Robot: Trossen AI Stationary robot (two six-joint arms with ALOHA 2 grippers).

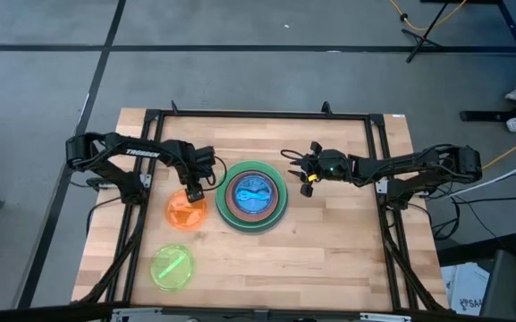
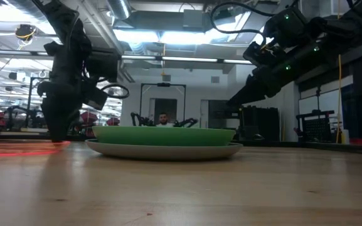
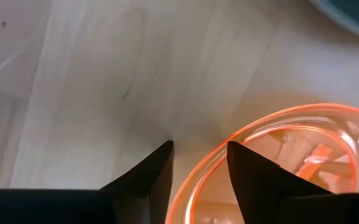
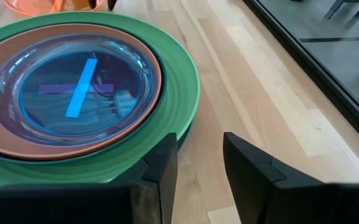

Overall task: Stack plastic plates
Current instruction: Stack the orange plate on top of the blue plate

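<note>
Left claw [image 1: 192, 191] is down at the far edge of the orange plate [image 1: 185, 212], its two fingers [image 3: 147, 180] set astride the translucent rim, one inside and one outside, with a narrow gap between them; whether they actually pinch the rim cannot be told. That orange plate lies flat on the wooden table [image 1: 338, 241], just left of the central stack and not touching it.

Right claw [image 1: 308, 176] hangs above the table just right of the stack, fingers spread and holding nothing (the wrist view shows bare wood between them).

Stack, centre of table: a grey plate [image 2: 168, 151] sits at the bottom with a light green plate [image 1: 280, 207] on it; within that lies a terracotta plate [image 4: 147, 109], and the cyan plate [image 1: 253, 195] is on top. A dark teal edge [image 4: 185, 132] shows under the green rim, its exact place in the stack unclear.

Yellow-green plate [image 1: 173, 266] lies alone toward the near left of the table, well apart from the stack.
</note>
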